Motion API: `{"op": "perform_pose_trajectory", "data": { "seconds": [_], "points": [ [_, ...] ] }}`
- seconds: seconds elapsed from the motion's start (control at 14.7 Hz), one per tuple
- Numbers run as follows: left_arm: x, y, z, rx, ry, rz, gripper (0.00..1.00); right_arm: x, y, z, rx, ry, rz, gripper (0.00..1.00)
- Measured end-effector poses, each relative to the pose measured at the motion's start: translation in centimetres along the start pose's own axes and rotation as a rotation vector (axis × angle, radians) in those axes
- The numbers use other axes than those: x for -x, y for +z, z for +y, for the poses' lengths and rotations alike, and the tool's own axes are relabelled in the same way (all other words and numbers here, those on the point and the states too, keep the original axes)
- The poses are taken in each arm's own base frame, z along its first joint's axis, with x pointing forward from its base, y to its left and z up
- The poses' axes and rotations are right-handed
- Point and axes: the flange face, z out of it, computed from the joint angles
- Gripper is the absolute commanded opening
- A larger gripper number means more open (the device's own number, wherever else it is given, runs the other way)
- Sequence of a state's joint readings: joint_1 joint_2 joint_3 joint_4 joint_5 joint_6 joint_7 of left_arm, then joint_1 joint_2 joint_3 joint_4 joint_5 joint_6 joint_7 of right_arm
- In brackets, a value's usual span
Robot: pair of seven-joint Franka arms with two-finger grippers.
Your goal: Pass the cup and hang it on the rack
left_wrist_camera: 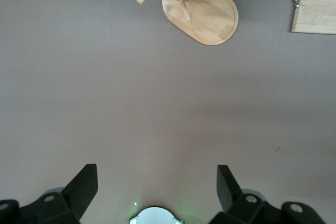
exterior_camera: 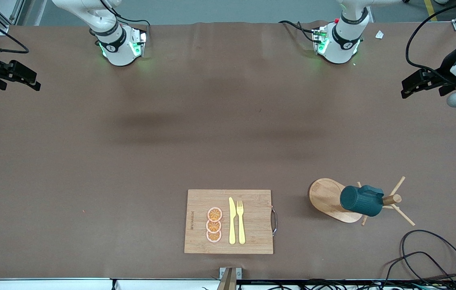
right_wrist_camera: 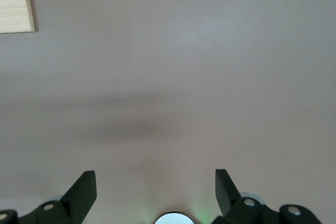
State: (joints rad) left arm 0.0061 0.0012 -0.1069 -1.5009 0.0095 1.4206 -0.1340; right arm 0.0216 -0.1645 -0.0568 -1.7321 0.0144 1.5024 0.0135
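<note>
Jaws wide and empty on both the left gripper point(left_wrist_camera: 156, 187) and right gripper point(right_wrist_camera: 155, 190) over bare counter point(exterior_camera: 131, 161), we see the cup point(exterior_camera: 361, 199) hanging on the rack point(exterior_camera: 332, 201).

Both arms are glossy white with rounded shells and black rings at the joints. Each round white base glows green along its lower edge; the left arm's base point(exterior_camera: 338, 44) also carries a small red button, and black cables trail from both bases. The left gripper point(left_wrist_camera: 156, 188) and the right gripper point(right_wrist_camera: 155, 191) are matte black, with wedge-shaped fingers point(left_wrist_camera: 83, 183) set wide apart and silver screws just below them.
</note>
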Motion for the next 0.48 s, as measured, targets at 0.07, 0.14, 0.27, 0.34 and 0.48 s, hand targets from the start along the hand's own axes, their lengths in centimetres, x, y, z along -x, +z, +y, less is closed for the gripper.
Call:
{"op": "perform_pose_trajectory", "data": {
  "seconds": [0.07,0.14,0.27,0.34,0.48],
  "points": [
    [0.0,0.0,0.0,0.003,0.004,0.001,1.00,0.0,0.0,0.0,0.000,0.000,0.000,1.00],
    [0.0,0.0,0.0,0.004,0.007,0.003,1.00,0.0,0.0,0.0,0.000,0.000,0.000,1.00],
    [-0.1,-0.1,0.2,0.005,0.017,0.011,1.00,0.0,0.0,0.2,0.000,-0.010,0.000,1.00],
    [-0.1,-0.2,0.3,0.005,0.020,0.013,1.00,0.0,0.0,0.5,0.000,-0.013,0.000,1.00],
    [0.0,-0.1,0.3,0.004,0.022,0.011,1.00,0.0,0.0,1.4,0.006,-0.010,0.001,1.00]
  ]
}}
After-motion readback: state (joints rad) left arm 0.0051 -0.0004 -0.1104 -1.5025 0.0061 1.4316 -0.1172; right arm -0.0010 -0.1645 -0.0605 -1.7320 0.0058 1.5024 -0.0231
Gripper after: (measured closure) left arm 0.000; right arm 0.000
